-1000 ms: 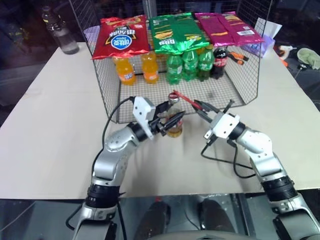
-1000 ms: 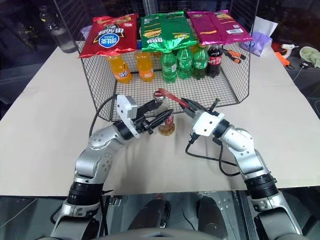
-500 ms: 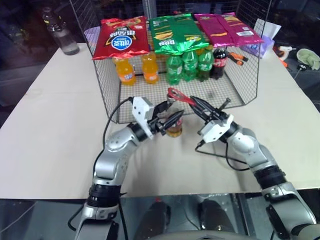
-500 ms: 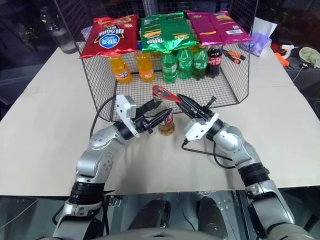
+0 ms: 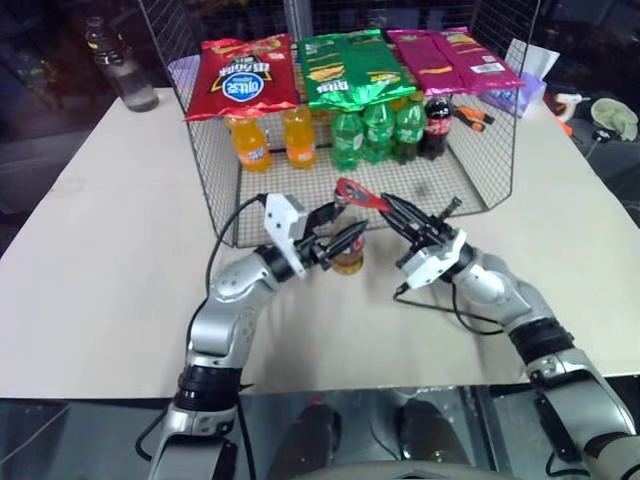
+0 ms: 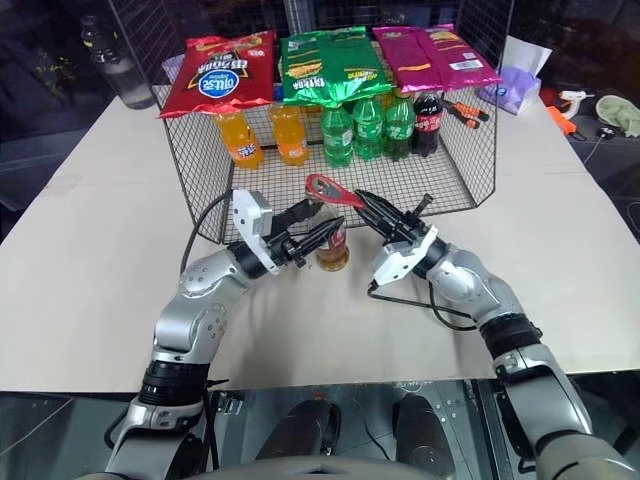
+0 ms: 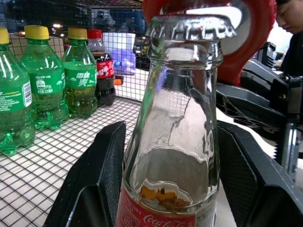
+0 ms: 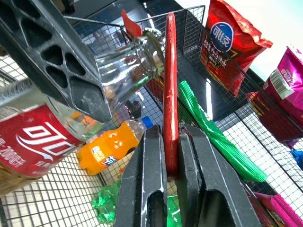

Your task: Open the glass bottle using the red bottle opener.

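Beige tabletop (image 5: 100, 250), wire basket (image 5: 480, 165) just beyond both grippers. Left gripper (image 5: 345, 238) clamps glass bottle (image 5: 349, 255); right gripper (image 5: 392, 207) pinches red bottle opener (image 5: 357, 192), head at cap. Open table either side.

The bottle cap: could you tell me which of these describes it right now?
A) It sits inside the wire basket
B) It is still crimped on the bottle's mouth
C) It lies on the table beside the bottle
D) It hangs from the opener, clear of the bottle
B: the cap sits crimped on the bottle, with the opener at its edge.
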Tool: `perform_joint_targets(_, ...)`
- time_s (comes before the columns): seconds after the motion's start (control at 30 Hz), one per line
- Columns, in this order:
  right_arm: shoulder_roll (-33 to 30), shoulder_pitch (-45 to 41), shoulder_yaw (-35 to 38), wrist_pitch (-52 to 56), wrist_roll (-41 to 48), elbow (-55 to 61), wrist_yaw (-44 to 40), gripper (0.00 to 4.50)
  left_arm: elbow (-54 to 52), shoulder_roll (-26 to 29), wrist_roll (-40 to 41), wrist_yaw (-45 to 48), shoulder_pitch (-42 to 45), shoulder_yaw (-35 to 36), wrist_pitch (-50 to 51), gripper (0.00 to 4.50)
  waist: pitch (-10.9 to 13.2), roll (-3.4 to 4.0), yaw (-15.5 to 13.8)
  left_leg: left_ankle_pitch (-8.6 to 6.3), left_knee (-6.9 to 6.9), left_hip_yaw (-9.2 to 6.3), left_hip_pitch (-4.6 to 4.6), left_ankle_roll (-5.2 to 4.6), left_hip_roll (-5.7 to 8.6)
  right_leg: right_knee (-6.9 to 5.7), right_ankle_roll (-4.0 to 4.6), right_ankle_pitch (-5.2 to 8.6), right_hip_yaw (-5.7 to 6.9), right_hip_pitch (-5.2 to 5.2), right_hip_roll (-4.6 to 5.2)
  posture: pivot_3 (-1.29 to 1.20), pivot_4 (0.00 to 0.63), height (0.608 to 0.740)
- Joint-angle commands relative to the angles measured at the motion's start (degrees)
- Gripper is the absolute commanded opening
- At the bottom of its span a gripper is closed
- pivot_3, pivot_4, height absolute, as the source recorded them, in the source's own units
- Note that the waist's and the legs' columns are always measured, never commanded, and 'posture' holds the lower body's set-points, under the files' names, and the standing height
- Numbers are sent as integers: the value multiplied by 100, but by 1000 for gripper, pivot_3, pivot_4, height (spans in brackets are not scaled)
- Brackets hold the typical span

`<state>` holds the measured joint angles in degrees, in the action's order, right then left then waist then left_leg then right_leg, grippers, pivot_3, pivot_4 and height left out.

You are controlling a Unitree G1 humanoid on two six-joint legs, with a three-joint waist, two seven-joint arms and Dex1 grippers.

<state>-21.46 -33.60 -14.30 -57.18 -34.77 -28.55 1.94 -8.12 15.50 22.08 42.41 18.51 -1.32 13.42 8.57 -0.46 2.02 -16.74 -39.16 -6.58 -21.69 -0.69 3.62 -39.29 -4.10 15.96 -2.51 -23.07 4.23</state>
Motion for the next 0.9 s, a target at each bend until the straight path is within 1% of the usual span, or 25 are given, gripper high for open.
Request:
perform_joint_targets(0.03, -6, -155, -633, -280, -535, -257, -158, 0, -45, -58, 9, 86, 149, -210, -58, 2240, 0, 0, 5, 0, 0, 0, 1, 0, -1, 0, 0, 0, 0, 1, -1, 0, 150, 740)
perform_joint_targets(0.17, -83, -358, -746, -501, -500, -511, -181, 0, 11, -84, -15, 112, 173, -231, -71, 2240, 0, 0, 14, 0, 0, 1, 14, 1, -3, 1, 0, 0, -2, 15, -5, 0, 150, 740)
perform_joint_targets(0.23, 10, -393, -799, -634, -124, -629, -361, 0, 30, -96, -21, 124, 178, -236, -78, 2240, 0, 1, 15, 0, 8, 0, 40, 0, -7, 13, 0, 0, -2, 46, -8, 0, 150, 740)
perform_joint_targets(0.33, 172, -366, -955, -690, 271, -626, -654, 0, 62, -114, -39, 143, 176, -240, -94, 2240, 1, 0, 24, -1, 36, 0, 103, -1, -14, 41, 0, 0, -2, 105, -13, 0, 150, 740)
perform_joint_targets(0.47, 439, -249, -1097, -643, 806, -617, -978, 0, 83, -119, -81, 174, 159, -265, -111, 2240, 1, 0, 19, -1, 42, -6, 102, 0, -16, 43, 0, 0, 0, 105, -13, 0, 150, 740)
perform_joint_targets(0.57, 525, -284, -1097, -610, 1066, -739, -1226, 0, 87, -131, -78, 168, 160, -256, -111, 2240, 1, 0, 18, -1, 42, -5, 102, -1, -16, 43, 0, 0, 0, 105, -12, 0, 150, 740)
perform_joint_targets(0.6, 550, -301, -1085, -606, 1084, -781, -1266, 0, 91, -135, -75, 165, 163, -252, -109, 2240, 1, 0, 16, -1, 42, -6, 102, -1, -16, 43, 0, -1, 0, 105, -12, 0, 150, 740)
perform_joint_targets(0.73, 532, -412, -995, -429, 392, -883, -893, 0, 101, -127, -78, 175, 171, -255, -102, 2240, 1, 0, 17, -1, 45, -8, 104, 0, -15, 42, 0, -1, 0, 104, -13, 0, 150, 740)
perform_joint_targets(0.87, 535, -495, -973, -441, 225, -1017, -675, 0, 96, -129, -75, 182, 165, -249, -101, 2240, -1, 4, -3, 0, 52, -9, 110, 0, -15, 43, 0, 0, 1, 107, -14, 0, 150, 740)
perform_joint_targets(0.9, 511, -536, -969, -419, 59, -1012, -535, 0, 106, -131, -81, 185, 165, -253, -108, 2240, -1, 4, -9, 0, 53, -11, 109, 0, -15, 44, 0, 0, 3, 106, -14, 0, 150, 740)
